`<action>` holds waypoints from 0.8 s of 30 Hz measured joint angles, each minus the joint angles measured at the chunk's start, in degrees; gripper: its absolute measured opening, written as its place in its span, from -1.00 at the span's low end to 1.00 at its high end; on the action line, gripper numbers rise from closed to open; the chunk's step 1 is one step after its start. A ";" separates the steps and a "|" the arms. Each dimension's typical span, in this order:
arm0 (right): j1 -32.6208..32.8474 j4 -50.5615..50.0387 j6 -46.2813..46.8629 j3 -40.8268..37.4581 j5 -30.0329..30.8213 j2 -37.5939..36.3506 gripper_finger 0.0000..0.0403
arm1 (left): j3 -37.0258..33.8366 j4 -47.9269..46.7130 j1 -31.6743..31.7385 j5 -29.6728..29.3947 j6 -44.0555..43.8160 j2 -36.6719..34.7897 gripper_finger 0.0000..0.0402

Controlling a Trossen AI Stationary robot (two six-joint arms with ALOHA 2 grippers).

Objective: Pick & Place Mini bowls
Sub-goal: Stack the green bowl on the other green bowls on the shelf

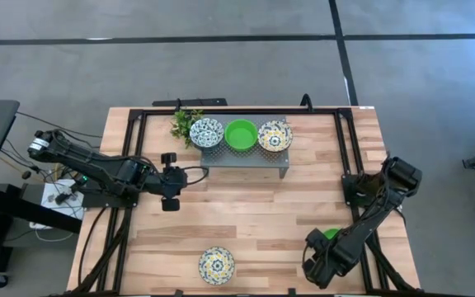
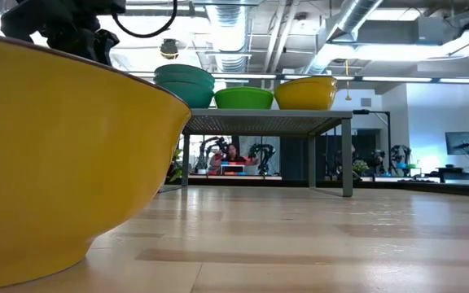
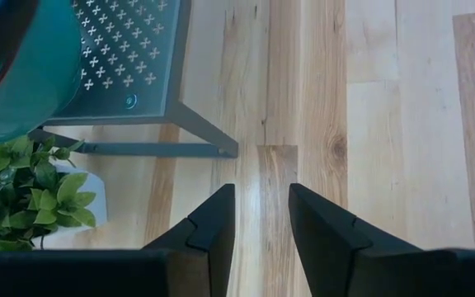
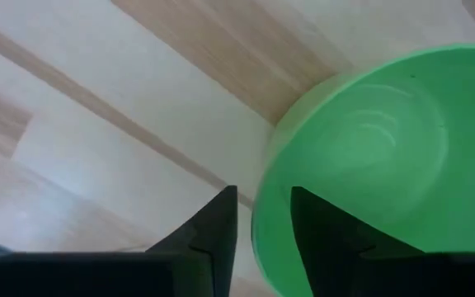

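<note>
Four mini bowls sit on the grey perforated stand [image 1: 246, 158] at the far middle: two stacked blue-patterned ones [image 1: 206, 132], a plain green one [image 1: 240, 134] and a yellow-patterned one [image 1: 275, 136]. Another yellow-patterned bowl [image 1: 216, 265] rests on the table near the front edge. A second plain green bowl [image 4: 369, 157] stands on the table at the near right. My right gripper [image 4: 262, 195] points down over its rim [image 4: 262, 227], open, with one finger inside the bowl and one outside. My left gripper [image 3: 262, 198] hangs open above bare table, left of the stand.
A small green plant sprig [image 1: 185, 124] stands at the stand's left end. Black frame rails [image 1: 130, 165] run along the left, far and right sides of the table. Bare wood lies between the stand and the front bowl.
</note>
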 joint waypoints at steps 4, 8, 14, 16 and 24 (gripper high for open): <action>0.12 0.66 -0.90 -0.01 -0.20 1.43 -0.60 | 0.00 0.27 0.00 0.02 0.00 0.00 -0.41; -0.01 1.73 -2.47 0.02 -0.18 1.47 -0.87 | 0.00 0.44 0.02 0.02 0.00 0.00 -0.40; -0.56 1.58 -2.77 0.00 -0.44 1.25 -0.94 | 0.00 0.85 0.02 0.02 0.00 0.00 -0.40; -0.76 1.48 -3.33 0.00 -0.58 1.25 -0.97 | 0.00 0.87 0.02 0.02 0.00 0.00 -0.40; -1.44 1.43 -7.11 0.02 -1.65 1.25 -0.96 | 0.00 1.57 0.02 0.02 0.00 0.00 -0.40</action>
